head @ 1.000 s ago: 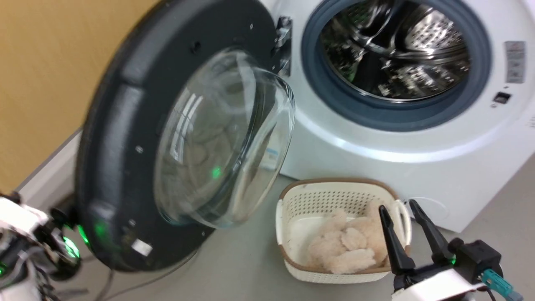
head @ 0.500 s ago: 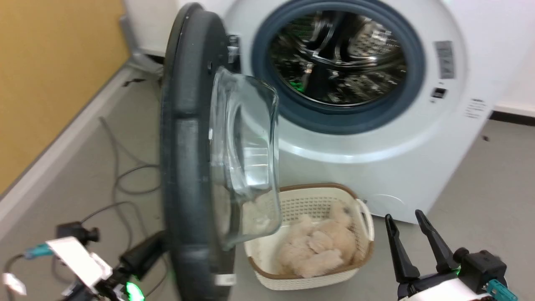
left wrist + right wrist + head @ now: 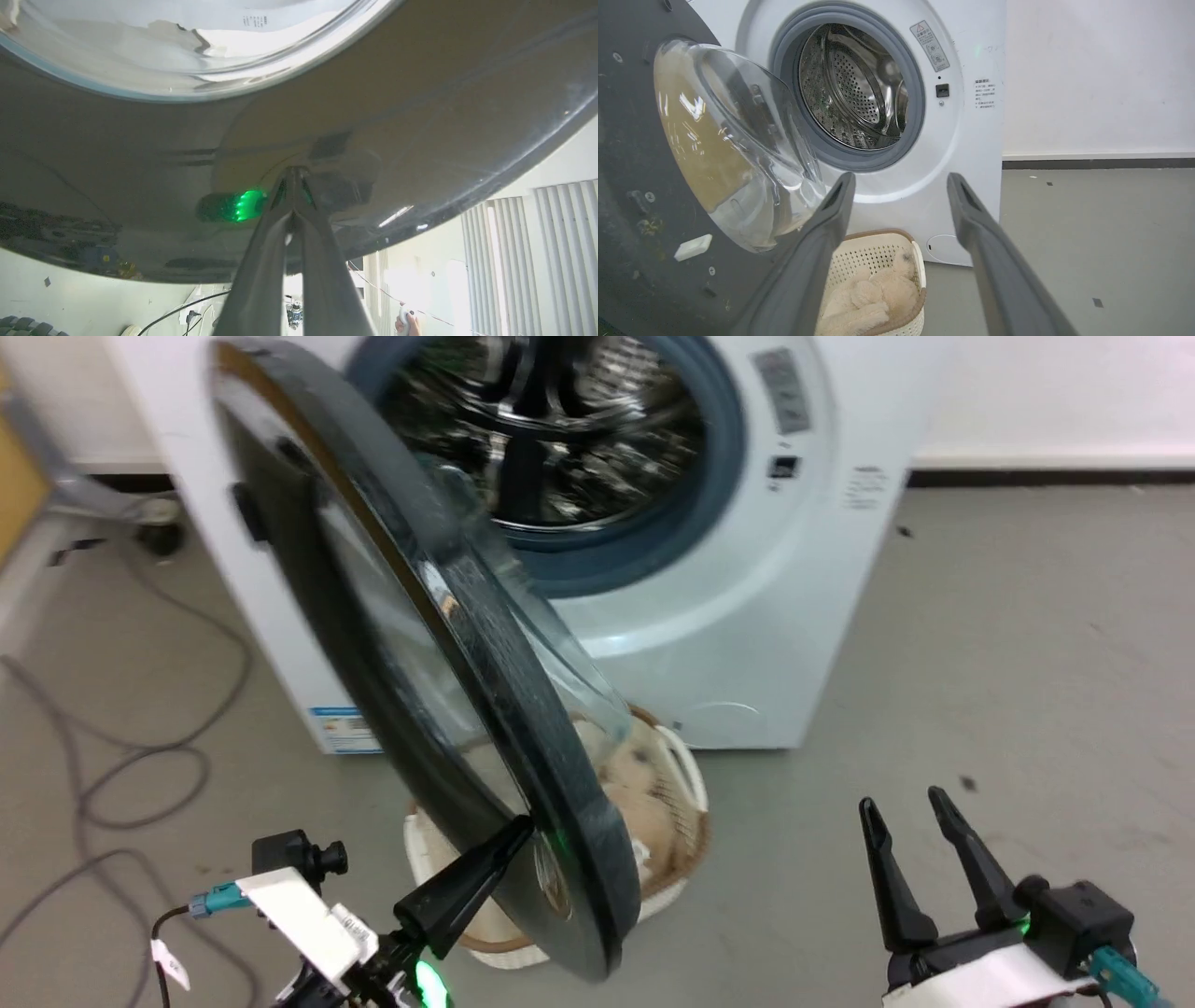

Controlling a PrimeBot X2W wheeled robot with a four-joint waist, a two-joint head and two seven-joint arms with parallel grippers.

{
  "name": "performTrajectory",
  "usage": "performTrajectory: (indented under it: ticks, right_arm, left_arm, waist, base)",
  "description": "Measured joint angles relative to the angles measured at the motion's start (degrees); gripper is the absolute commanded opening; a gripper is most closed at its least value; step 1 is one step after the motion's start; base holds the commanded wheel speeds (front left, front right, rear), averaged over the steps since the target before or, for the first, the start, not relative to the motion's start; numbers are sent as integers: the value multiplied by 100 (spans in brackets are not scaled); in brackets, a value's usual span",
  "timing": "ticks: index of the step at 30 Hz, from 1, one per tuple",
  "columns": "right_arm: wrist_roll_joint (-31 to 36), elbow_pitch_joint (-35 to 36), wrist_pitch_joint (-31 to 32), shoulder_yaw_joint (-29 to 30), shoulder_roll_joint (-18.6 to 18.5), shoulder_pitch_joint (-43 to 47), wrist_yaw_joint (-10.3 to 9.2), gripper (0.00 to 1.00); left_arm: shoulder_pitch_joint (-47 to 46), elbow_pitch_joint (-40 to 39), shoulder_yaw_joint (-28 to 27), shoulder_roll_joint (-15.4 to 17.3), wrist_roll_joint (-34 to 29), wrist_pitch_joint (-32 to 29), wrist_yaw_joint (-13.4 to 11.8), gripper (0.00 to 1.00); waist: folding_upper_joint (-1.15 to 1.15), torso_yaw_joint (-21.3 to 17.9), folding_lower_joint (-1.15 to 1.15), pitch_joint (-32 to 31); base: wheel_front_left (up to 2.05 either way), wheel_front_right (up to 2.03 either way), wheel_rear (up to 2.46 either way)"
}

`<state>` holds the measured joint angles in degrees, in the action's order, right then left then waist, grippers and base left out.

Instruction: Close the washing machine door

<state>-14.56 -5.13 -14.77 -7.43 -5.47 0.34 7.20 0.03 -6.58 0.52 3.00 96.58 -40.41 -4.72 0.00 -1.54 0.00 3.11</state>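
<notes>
washing machine door [image 3: 560, 803]: open, swung partway out from the front, hinge side at head view's left; glossy outer face turned toward the left arm, clear glass bowl [image 3: 733, 140] bulging toward the drum mouth [image 3: 551, 420].
door vs. opening: free edge well apart from the grey gasket [image 3: 719, 457]; not latched.
washing machine [image 3: 747, 616]: white front-loader against the wall, steel drum in plain sight; blue label [image 3: 341, 728] low on the front, head view's left.
left gripper [image 3: 519, 826]: fingers pinched together, nothing between them; tips touching the door's glossy outer face near its lower rim. Left wrist view confirms the contact, green glow [image 3: 233, 205] mirrored in the gloss just beside the tips.
right gripper [image 3: 901, 800]: low at head view's right, fingers spread wide, empty; well apart from door and machine.
basket [image 3: 882, 252]: cream, on the floor just before the machine, partly hidden behind the door's lower edge in head view; beige fluffy stuff [image 3: 864, 298] inside.
floor: grey cables [image 3: 140, 775] looping at head view's left.
background: person's hand [image 3: 405, 322] at the bottom edge of left wrist view, gripping something small and pale.
</notes>
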Motion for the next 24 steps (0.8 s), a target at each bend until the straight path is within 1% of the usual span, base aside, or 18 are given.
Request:
performTrajectory:
  ticks: [5,8,14,20,24]
  right_arm:
    - [26,40,1,7,9,-60,0,100]
    - [34,66,0,16,25,-91,0,100]
    - [33,96,0,-21,104,-139,0,100]
    - [30,112,1,-85,178,-239,0,100]
    - [-3,107,0,-120,201,-274,0,100]
  left_arm:
    - [-302,297,215,0,199,501,193,0]
    - [-588,526,368,0,201,866,319,0]
    - [-1341,1136,657,-10,376,1728,488,0]
    - [-2262,1930,725,-18,402,2617,602,0]
    - [-2831,2426,735,-18,400,2962,733,0]
  waist:
    - [0,-566,0,199]
    - [0,-902,0,326]
    - [0,-1511,0,608]
    - [0,-1998,0,881]
    - [0,-2251,0,1009]
  base:
    - [0,0,0]
    - [0,0,0]
    - [0,0,0]
    - [0,0,0]
    - [0,0,0]
